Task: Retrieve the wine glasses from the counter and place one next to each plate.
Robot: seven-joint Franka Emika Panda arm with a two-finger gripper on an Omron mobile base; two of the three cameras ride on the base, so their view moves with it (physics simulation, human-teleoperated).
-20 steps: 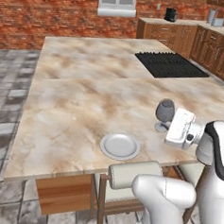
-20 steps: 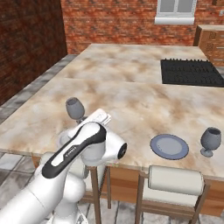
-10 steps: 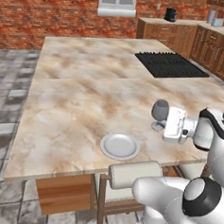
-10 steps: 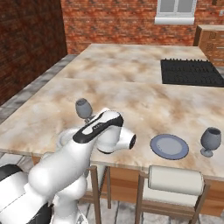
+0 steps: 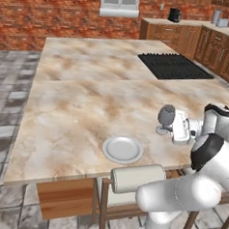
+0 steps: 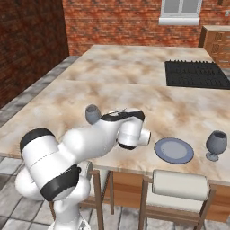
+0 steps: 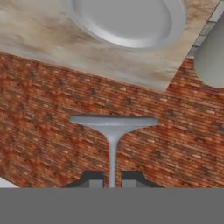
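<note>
My tool point(image 7: 112, 181) is closed narrow on the thin stem of one wine glass point(image 5: 166, 116). In the hand view the two dark tips sit tight on either side of the stem, and the glass's round foot spreads flat across the middle of the picture. Past it I see marbled stone and the pale rim of a plate point(image 7: 127, 22), with brick wall behind.

From the left base view, the glass I hold stands upright with its bowl up. It sits at the end of my white wrist, over the marbled counter point(image 5: 78, 99), to the right of a round grey-white plate point(image 5: 122, 149) that lies near the front edge. The glass and that plate are near each other but apart. I cannot tell whether the foot rests on the stone or hangs just above it.

From the right base view, the same glass point(image 6: 92, 114) peeks out behind my forearm. Further right a second plate point(image 6: 174, 150) lies near the front edge, and the other wine glass point(image 6: 216, 144) stands upright just beside it on the right. A dark cooktop point(image 6: 197, 74) sits in the counter further back, and a stool with a padded roll back point(image 6: 180, 184) stands below the front edge.
</note>
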